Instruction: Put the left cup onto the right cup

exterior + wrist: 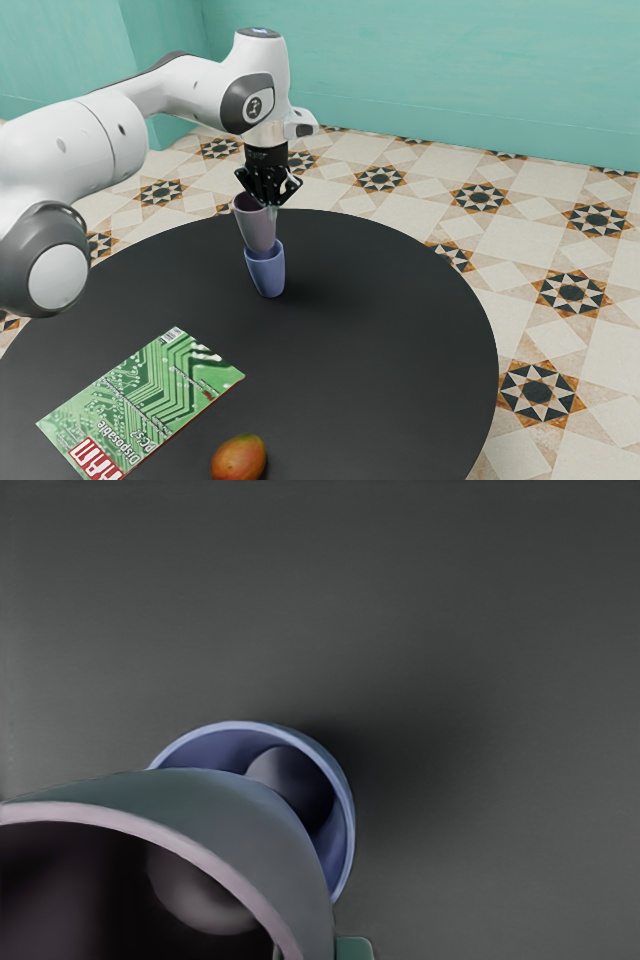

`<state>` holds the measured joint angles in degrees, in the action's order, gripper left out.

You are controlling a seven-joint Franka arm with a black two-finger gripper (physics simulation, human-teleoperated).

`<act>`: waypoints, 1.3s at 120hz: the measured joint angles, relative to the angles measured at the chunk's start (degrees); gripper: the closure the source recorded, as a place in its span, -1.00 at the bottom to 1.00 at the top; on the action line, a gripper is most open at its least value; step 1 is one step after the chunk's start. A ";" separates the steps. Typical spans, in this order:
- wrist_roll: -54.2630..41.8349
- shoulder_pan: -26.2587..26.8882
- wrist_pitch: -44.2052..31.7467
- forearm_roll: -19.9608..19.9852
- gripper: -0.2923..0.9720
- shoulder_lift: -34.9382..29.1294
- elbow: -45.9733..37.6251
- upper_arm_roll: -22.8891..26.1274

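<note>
- Magazine (140,405) and mango (239,457) lie on the table (400,340), nearer the camera than the blue cup (266,272) and to the exterior view's left of it, well apart.
- Our jaws are clamped on the rim of the mauve cup (255,225), just above the blue cup. The mauve cup's base sits inside the blue cup's mouth, its axis slightly tilted.
- To the exterior view's right of the blue cup we see bare table, room to withdraw.

arm: a white franka arm (100,140) is seen entering from the exterior view's left, folded at a grey-capped elbow (45,272) and stretched toward the right.
wrist: the wrist (252,100) is bent over, so the hand is aimed downward.
gripper: the black gripper (267,192) is hung below the wrist, pointed down.
</note>
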<state>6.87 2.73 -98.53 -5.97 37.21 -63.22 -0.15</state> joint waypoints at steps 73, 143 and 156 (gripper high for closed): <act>-0.04 0.01 -1.02 0.25 0.51 1.38 -0.89 0.08; 0.08 0.73 -4.04 0.67 -0.47 -13.19 -11.89 0.07; 0.11 1.38 -4.82 0.44 -0.49 -20.68 -18.09 0.03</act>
<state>6.98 4.11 -103.36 -5.53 16.53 -81.30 -0.12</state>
